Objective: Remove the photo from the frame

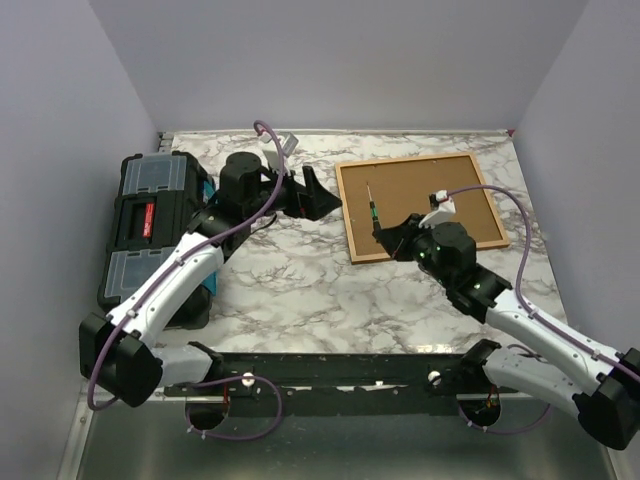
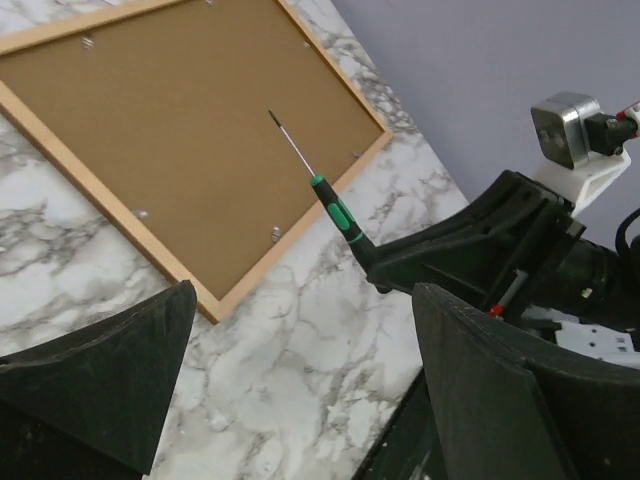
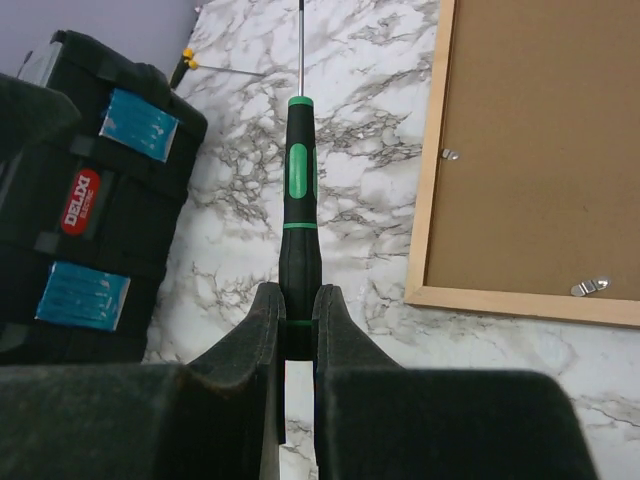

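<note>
marble (image 1: 300, 290): right fingers (image 3: 255, 345) pinch screwdriver (image 3: 300, 215); left fingers (image 2: 100, 385) apart

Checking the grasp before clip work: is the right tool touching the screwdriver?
Touching. Right wrist view: the right tool clamps both sides of the screwdriver at its black handle end, with no gap visible.

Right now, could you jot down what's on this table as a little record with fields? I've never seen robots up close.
Table: white marble pattern
Frame: lies back side up, right of centre
Backing board: brown, in place in the frame
Photo: not visible
Metal tabs: small, along the board's edges
Right gripper: shut on a green and black screwdriver, its tip over the board
Left gripper: open, empty, between toolbox and frame
Toolbox: black, at the left edge
</note>
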